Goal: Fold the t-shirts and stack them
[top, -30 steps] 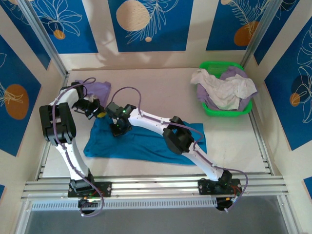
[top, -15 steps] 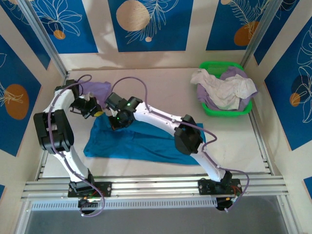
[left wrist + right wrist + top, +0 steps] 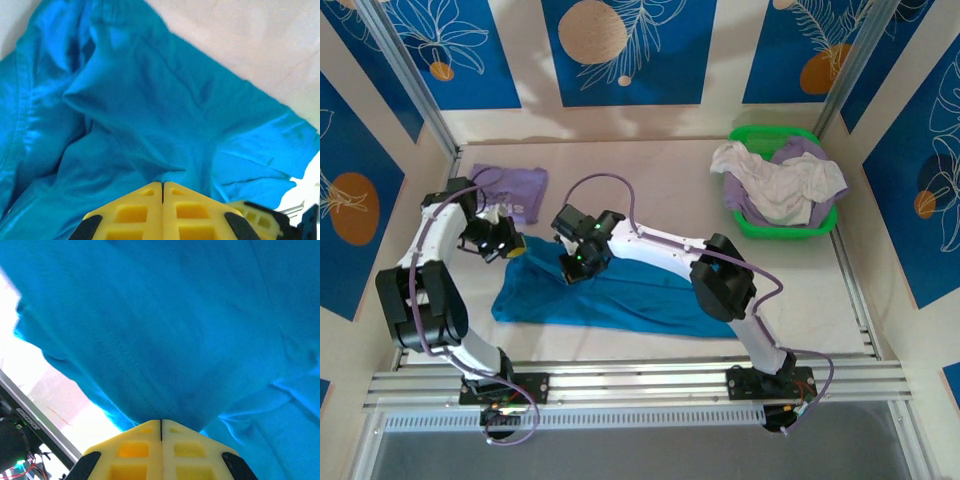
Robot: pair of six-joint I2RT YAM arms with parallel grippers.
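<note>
White table (image 3: 660, 170), creased teal t-shirt (image 3: 610, 302), left fingers (image 3: 140, 212) and right fingers (image 3: 135, 450) pinching its cloth

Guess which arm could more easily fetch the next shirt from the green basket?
Right, probably: the right arm is bolted on the same side as the green basket. But the right gripper, like the left gripper, is shut on the teal t-shirt, so it must release first.

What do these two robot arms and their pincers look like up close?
The left arm and right arm match: white tubes, chunky black joints, thin lilac cables looping alongside. The left gripper and right gripper have blocky yellow fingers with square hollows and black patches at the outer edges.
</note>
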